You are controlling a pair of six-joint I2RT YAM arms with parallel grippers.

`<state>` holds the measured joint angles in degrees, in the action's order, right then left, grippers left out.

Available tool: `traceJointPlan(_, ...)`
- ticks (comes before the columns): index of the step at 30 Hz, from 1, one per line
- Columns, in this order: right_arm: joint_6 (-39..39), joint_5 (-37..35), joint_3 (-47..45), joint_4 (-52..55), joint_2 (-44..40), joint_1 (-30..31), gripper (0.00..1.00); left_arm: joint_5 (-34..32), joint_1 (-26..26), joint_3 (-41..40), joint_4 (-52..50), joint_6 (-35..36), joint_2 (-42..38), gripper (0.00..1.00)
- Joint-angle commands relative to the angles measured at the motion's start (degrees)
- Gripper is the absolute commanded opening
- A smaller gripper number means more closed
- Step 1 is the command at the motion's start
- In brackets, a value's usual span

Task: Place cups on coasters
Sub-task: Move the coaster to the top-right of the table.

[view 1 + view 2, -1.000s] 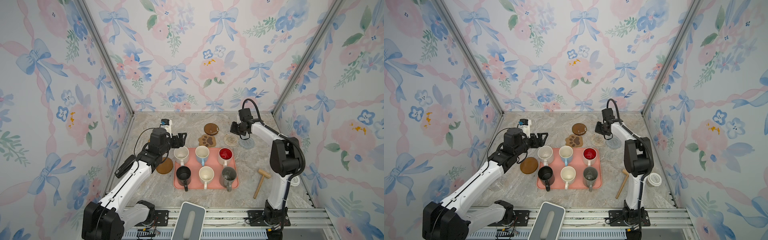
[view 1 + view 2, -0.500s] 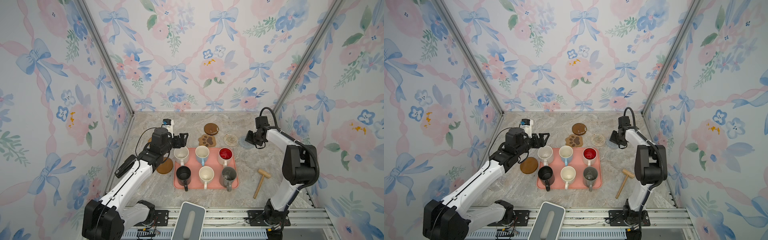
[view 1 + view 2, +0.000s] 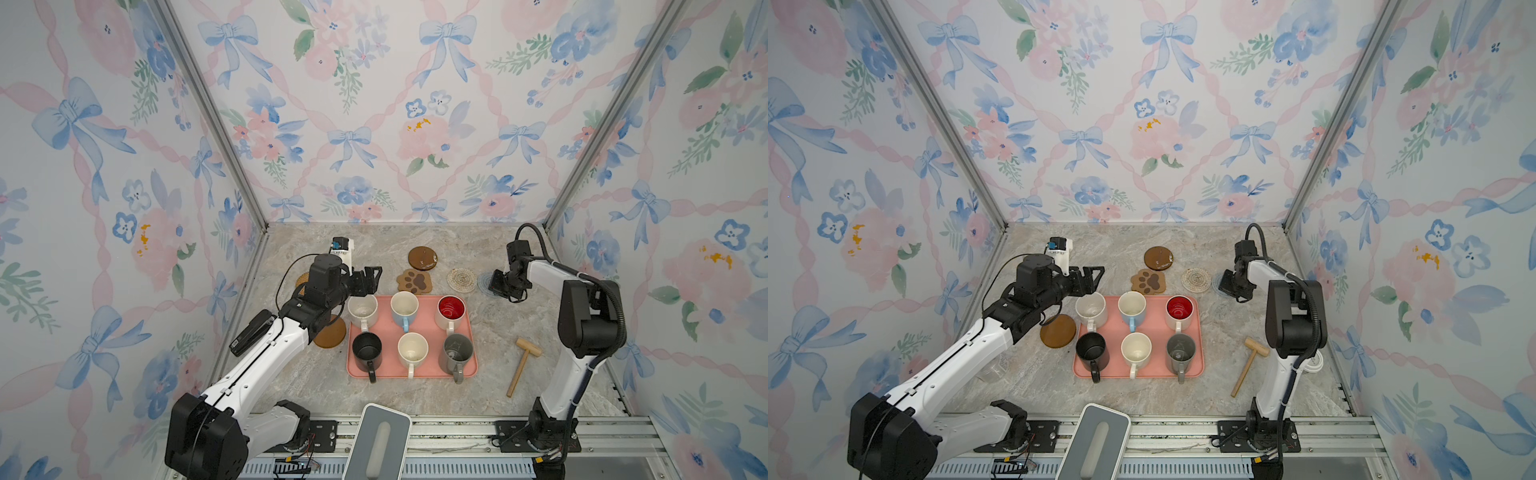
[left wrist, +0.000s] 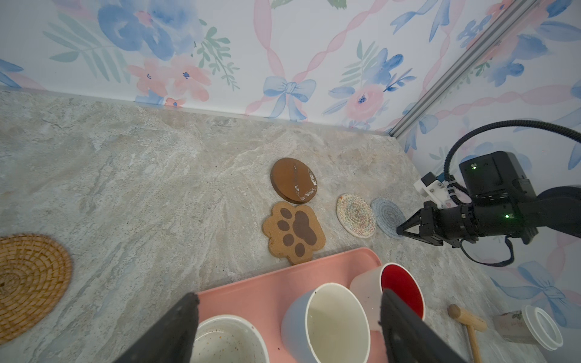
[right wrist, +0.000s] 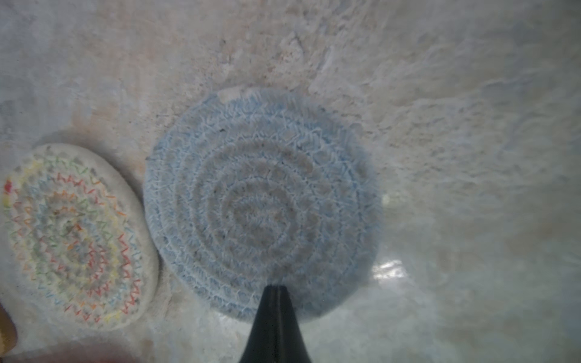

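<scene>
I log six upright mugs on pink tray, handles toward 6 o'clock: rear cream mug, light-blue mug, red-lined mug, black mug, front cream mug, grey mug. Coasters lying flat: brown round, paw-print, cream woven, blue woven at tray's 12 o'clock; rattan 10; second brown 9.

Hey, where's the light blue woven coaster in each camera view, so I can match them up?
Top view: light blue woven coaster on the table between the cream woven coaster and the right end effector, partly hidden.
Top view: same spot.
Left wrist: at the shut end effector's tip.
Right wrist: fills much of the picture.
Shared landmark: the cream woven coaster beside it.
</scene>
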<state>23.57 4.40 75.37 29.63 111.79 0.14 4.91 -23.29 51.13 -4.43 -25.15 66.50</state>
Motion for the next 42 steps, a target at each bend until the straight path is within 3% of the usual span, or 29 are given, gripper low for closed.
traceJointPlan(1,0.87,0.56,2.13,-0.47,2.49,-0.32,0.0,-0.6,-0.45,1.33,-0.32,0.45,0.39,0.86)
traceJointPlan(14,1.51,1.56,4.95,-0.55,6.86,-0.89,0.0,-1.08,-0.71,1.51,-0.3,0.49,0.52,0.86)
traceJointPlan(22,2.2,2.55,3.06,-3.32,2.81,-0.93,0.0,-0.62,-0.82,4.2,-0.32,1.78,2.81,0.86)
traceJointPlan(25,3.03,3.17,0.7,-7.12,-2.18,-0.77,0.0,1.11,-0.8,8.57,-0.28,3.54,6.59,0.86)
traceJointPlan(32,2.43,4.59,-0.71,-9.85,-15.12,0.32,0.0,7.02,-1.61,25.26,-4.34,10.61,21.95,0.68)
traceJointPlan(38,2.18,3.66,-1.68,-8.06,-23.86,2.86,0.07,12.31,-3.09,41.93,-11.0,15.21,38.33,0.69)
traceJointPlan(42,1.74,2.31,-4.49,-7.62,-28.97,5.71,0.18,7.62,-5.44,54.78,-20.11,19.83,49.9,0.74)
